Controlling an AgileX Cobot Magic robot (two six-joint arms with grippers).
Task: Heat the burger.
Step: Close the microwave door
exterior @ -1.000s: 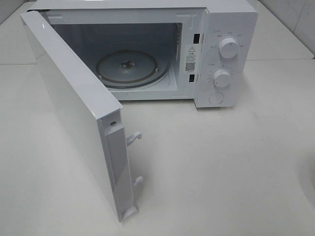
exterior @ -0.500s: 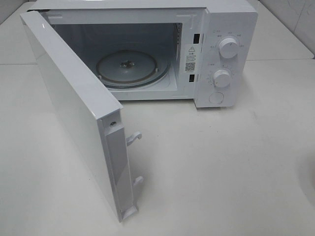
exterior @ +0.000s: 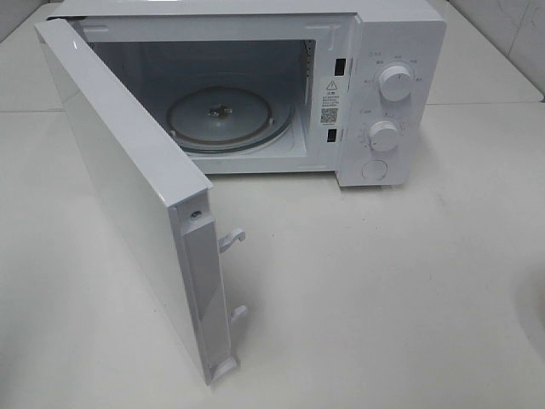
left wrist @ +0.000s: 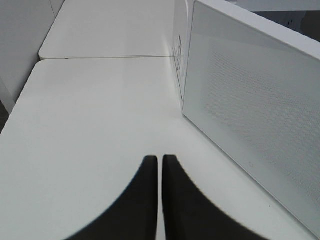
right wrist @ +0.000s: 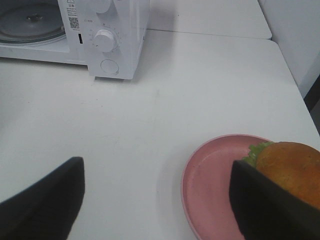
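Observation:
The burger (right wrist: 292,170), golden bun with green lettuce, lies on a pink plate (right wrist: 215,185) on the white table; it shows only in the right wrist view. My right gripper (right wrist: 157,192) is open and empty, its dark fingers (right wrist: 45,200) spread wide just short of the plate, one of them in front of the burger. My left gripper (left wrist: 160,162) is shut and empty, low over the table beside the outside of the open microwave door (left wrist: 255,115). The white microwave (exterior: 375,85) stands at the back with its door (exterior: 128,187) swung wide and its glass turntable (exterior: 223,118) bare. Neither gripper shows in the high view.
The microwave's control panel has two knobs (exterior: 397,83) and a round button (exterior: 373,169). The open door juts far forward over the left of the table (exterior: 383,281). A second white table (left wrist: 110,25) adjoins at the back.

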